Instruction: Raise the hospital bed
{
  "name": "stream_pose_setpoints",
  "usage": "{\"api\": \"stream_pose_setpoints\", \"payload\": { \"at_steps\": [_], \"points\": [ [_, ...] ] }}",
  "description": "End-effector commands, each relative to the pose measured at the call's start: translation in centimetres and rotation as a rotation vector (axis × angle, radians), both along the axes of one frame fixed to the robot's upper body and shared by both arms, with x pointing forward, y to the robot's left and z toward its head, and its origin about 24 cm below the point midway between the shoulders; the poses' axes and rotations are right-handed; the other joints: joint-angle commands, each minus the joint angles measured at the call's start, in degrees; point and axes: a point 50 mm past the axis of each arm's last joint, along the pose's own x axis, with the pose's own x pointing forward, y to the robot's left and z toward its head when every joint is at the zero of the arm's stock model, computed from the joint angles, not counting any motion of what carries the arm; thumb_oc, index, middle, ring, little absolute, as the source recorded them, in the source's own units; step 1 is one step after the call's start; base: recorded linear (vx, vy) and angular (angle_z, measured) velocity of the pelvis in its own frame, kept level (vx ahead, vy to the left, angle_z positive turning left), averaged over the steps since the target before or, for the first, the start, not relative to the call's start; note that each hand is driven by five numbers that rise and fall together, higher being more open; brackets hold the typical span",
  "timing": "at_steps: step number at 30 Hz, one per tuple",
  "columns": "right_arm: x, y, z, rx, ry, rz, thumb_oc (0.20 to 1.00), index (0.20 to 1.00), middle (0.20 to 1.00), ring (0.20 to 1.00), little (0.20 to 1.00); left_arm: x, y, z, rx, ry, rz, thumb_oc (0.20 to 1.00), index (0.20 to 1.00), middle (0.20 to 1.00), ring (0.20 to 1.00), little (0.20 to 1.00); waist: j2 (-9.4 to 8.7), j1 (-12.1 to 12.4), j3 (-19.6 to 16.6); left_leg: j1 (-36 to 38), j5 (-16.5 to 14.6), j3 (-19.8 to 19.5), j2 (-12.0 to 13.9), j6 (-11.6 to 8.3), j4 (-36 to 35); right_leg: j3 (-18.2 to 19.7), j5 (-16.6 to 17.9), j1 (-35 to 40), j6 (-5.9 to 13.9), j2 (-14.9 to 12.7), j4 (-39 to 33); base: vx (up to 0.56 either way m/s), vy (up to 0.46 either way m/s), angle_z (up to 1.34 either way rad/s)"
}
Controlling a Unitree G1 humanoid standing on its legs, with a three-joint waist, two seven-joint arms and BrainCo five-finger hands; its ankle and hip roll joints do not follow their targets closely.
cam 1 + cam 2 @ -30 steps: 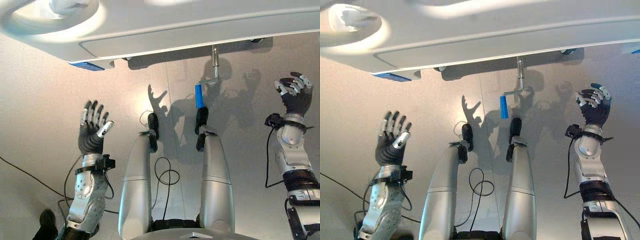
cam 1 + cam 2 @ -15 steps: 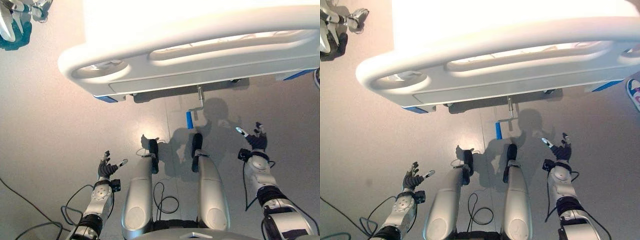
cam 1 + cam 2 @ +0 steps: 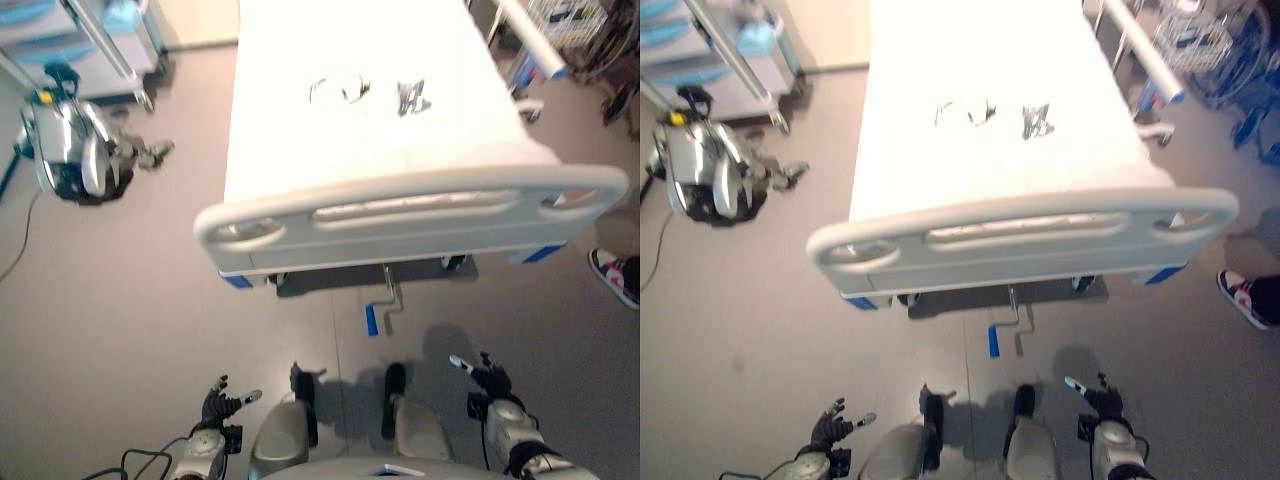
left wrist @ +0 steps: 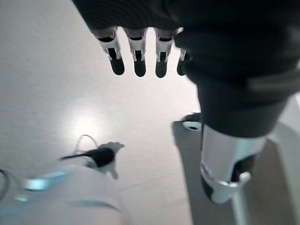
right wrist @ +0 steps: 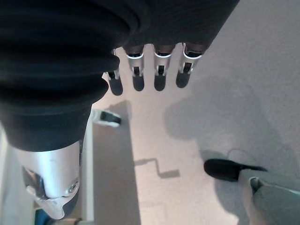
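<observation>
A: One crank (image 3: pixel 381 309) hangs under the footboard (image 3: pixel 410 212) of the bed (image 3: pixel 350 110), roughly at the footboard's middle. Its metal shaft runs out from under the footboard toward the robot, then bends sideways to a blue grip (image 3: pixel 371 320) lying parallel to the shaft.

B: Which hand is nearer?

A: Right hand (image 3: pixel 488 377), I'd say. It sits on the robot's side of the crank and off to the right; the left hand (image 3: pixel 218 404) is further out on the other side. Both are well apart from the crank, touching nothing.

B: Fingers?

A: Both hands have fingers straight and spread, holding nothing. Wrist views agree.

B: So reach forward and inward with the right.

A: My read too. Grip the blue part across its length.

B: Containers?

A: None by the crank. Two small dark things lie on the mattress, too small to identify.
</observation>
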Motion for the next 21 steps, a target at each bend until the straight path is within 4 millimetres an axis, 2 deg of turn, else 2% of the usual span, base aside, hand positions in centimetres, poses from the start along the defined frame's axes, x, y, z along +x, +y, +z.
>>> {"api": "stream_pose_setpoints", "payload": {
  "at_steps": [1, 10, 21],
  "points": [
    [0.6, -0.4, 0.2, -0.020, 0.029, 0.081, 1.000, 1.000, 1.000, 1.000, 1.000, 0.4, 0.5, 0.1, 0.017, 0.016, -0.064, 1.000, 1.000, 1.000, 1.000, 1.000, -1.37, 1.4, -3.4, -3.9, 7.3, -1.7, -2.0, -1.93, -5.1, 0.2, 2.9, 1.0, 3.99, -1.5, -0.2, 0.00, 0.000, 0.00],
    [-2.2, 0.6, -1.3, 0.022, 0.157, 0.113, 1.000, 1.000, 1.000, 1.000, 1.000, -1.0, 0.7, -0.4, 0.018, 0.088, -0.084, 1.000, 1.000, 1.000, 1.000, 1.000, -1.42, 1.3, -7.4, 0.7, 7.2, -1.3, -1.7, -2.02, -8.3, 0.4, 2.5, 4.5, 4.04, -1.3, -2.4, 0.01, -0.001, -0.01],
    [-2.9, 2.0, -1.9, 0.062, 0.176, 0.135, 1.000, 1.000, 1.000, 1.000, 1.000, -2.5, 0.2, -1.0, 0.005, 0.141, -0.096, 1.000, 1.000, 1.000, 1.000, 1.000, -1.81, 1.3, -9.1, 3.5, 5.9, -1.3, -1.4, -2.46, -8.3, -1.0, 2.9, 8.7, 4.55, -1.8, -5.0, 0.05, 0.003, 0.02]
  ]
}}
